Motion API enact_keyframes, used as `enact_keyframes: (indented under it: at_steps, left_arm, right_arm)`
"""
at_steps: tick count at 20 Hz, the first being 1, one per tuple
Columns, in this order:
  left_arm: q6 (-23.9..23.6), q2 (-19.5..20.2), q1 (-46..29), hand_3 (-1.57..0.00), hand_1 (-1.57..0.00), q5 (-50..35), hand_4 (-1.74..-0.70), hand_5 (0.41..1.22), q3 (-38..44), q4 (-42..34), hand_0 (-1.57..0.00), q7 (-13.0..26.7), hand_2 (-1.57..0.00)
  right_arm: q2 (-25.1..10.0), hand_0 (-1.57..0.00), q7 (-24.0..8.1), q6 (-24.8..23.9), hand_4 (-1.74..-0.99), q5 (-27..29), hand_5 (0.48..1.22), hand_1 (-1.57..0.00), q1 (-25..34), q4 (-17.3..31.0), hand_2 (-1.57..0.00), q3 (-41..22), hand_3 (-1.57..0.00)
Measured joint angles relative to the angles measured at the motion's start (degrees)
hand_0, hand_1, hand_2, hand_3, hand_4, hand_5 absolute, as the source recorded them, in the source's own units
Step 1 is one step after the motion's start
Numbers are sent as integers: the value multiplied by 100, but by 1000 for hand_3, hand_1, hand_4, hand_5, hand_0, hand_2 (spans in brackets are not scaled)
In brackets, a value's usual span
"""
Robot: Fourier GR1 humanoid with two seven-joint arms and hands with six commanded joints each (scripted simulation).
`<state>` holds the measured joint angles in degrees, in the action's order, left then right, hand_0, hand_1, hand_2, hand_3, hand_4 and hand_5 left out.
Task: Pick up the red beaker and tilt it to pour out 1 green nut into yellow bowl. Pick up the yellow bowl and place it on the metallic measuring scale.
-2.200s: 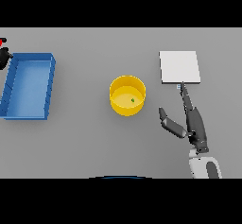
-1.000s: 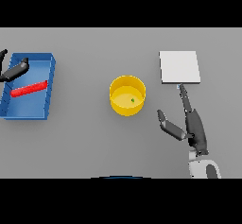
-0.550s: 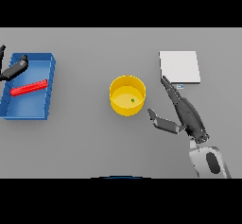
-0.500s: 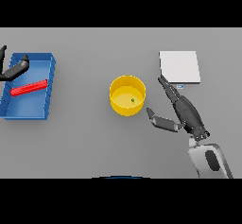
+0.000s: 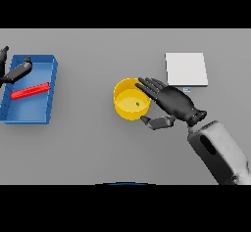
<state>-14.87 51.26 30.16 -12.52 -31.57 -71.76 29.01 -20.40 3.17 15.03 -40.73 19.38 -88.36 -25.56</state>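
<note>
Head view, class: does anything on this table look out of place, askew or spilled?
Only one thing: the red beaker lies on its side, slanted, inside the blue tray rather than standing. Nothing is spilled; the one green nut sits inside the yellow bowl, beside the right hand.

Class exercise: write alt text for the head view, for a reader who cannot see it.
The robot's right hand reaches around the right side of a yellow bowl holding one green nut, fingers open. A metallic scale sits behind it; at far left, the left hand hovers over a blue tray containing a red beaker.
</note>
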Motion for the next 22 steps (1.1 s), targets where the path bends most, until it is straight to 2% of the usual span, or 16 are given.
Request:
enact_keyframes:
  at_steps: [7,11,13,16,22]
  left_arm:
    - [58,67,9,1,1,8,-794,717,0,8,1,-24,1]
    - [53,-17,34,1,1,41,-795,729,-47,90,1,-1,1]
    - [67,17,18,1,1,31,-796,733,-28,59,1,-104,1]
    - [44,37,5,1,1,31,-798,735,-27,10,1,-62,1]
    - [63,61,15,1,1,60,-795,732,-27,60,1,-83,1]
  right_arm:
    - [-50,1,414,604,-1255,-167,686,1,842,690,1,-435,1]
    - [115,1,467,817,-1243,-217,682,1,1165,1216,1,-629,1]
    - [176,1,463,930,-1260,-207,679,1,1244,1301,1,-687,1]
    - [243,1,478,1028,-1288,-346,671,1,1417,1676,1,-871,1]
    - [247,1,470,1254,-1304,-503,703,1,1632,1926,1,-1088,1]
